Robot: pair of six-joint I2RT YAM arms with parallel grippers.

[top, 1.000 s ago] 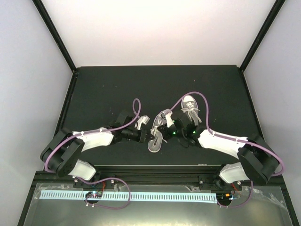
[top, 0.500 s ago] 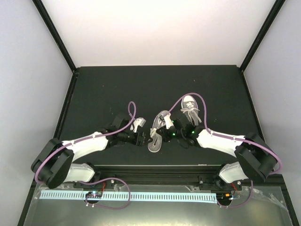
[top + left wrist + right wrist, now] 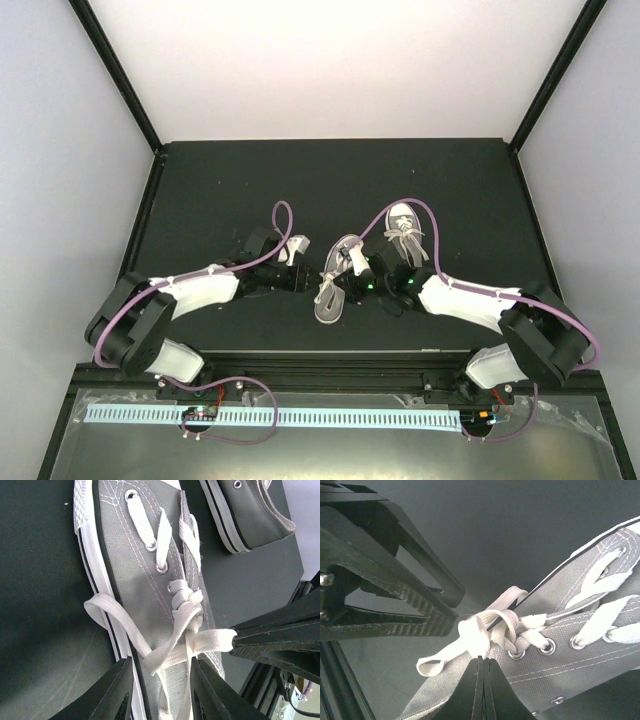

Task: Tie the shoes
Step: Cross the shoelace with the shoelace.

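One grey shoe [image 3: 331, 297] lies between my two grippers, its twin [image 3: 405, 228] farther back right. In the left wrist view the near shoe [image 3: 130, 570] fills the frame, its white laces crossed in a loose knot [image 3: 187, 605]. My left gripper [image 3: 160, 664] stands open astride the lace strands at the shoe's side, gripping nothing. My right gripper [image 3: 481, 661] is shut on a fold of lace [image 3: 472, 637] beside the knot, with a small loop [image 3: 432, 665] hanging free. Its fingers [image 3: 275, 640] show pinching that lace from the right.
The second shoe [image 3: 250, 515] lies close behind the near one. The black table mat [image 3: 220, 190] ends at the metal rail [image 3: 320, 355] near the arm bases. Purple cables [image 3: 280, 225] arch over both wrists.
My left gripper, shut a second ago, has opened and let the lace go. It dipped toward the near edge, then came back up beside the shoe. The right gripper kept its hold.
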